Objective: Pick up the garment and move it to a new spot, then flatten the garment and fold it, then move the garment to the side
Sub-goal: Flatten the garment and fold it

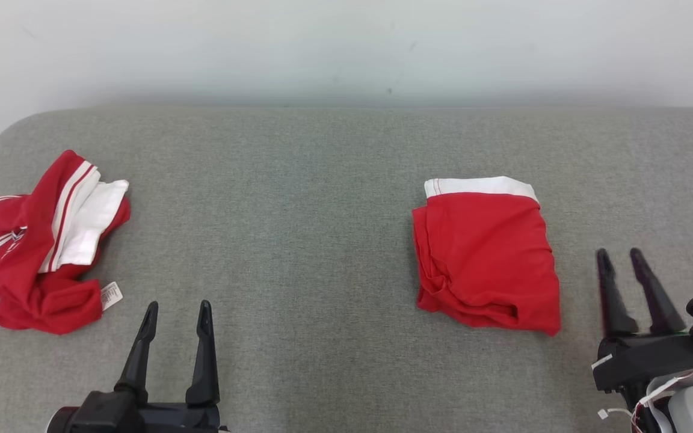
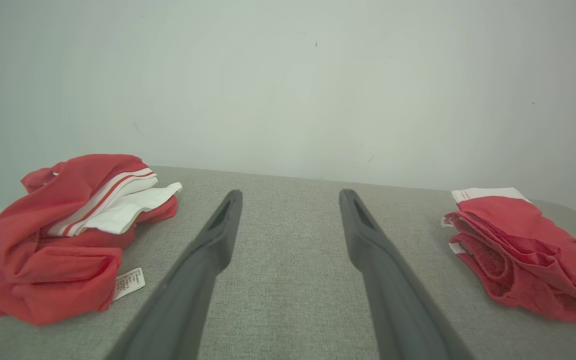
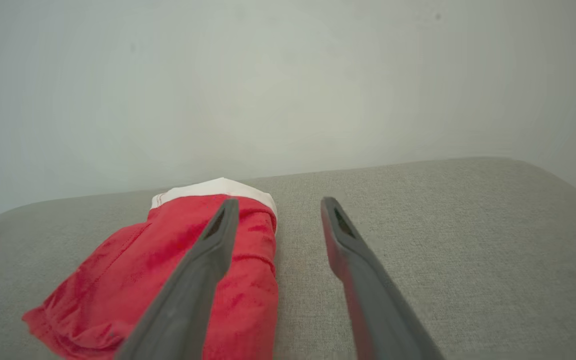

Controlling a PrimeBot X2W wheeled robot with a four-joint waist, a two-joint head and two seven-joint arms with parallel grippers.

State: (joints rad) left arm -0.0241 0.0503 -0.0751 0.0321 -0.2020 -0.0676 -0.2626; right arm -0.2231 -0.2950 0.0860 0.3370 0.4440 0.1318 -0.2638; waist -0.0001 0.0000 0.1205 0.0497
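A folded red garment (image 1: 486,255) with a white waistband lies flat on the right half of the grey padded table (image 1: 298,240); it shows too as the folded garment (image 3: 163,280) and the folded garment (image 2: 523,250). My right gripper (image 1: 620,257) hovers just to its right, open, holding nothing; in its wrist view the right gripper (image 3: 279,205) has its left finger over the garment's edge. My left gripper (image 1: 178,310) is open and empty at the lower left, also seen as the left gripper (image 2: 290,197).
A crumpled red and white garment (image 1: 46,246) with a tag lies at the table's left end, also seen as the crumpled garment (image 2: 63,235). A pale wall (image 1: 346,48) stands right behind the table. Bare grey surface stretches between the two garments.
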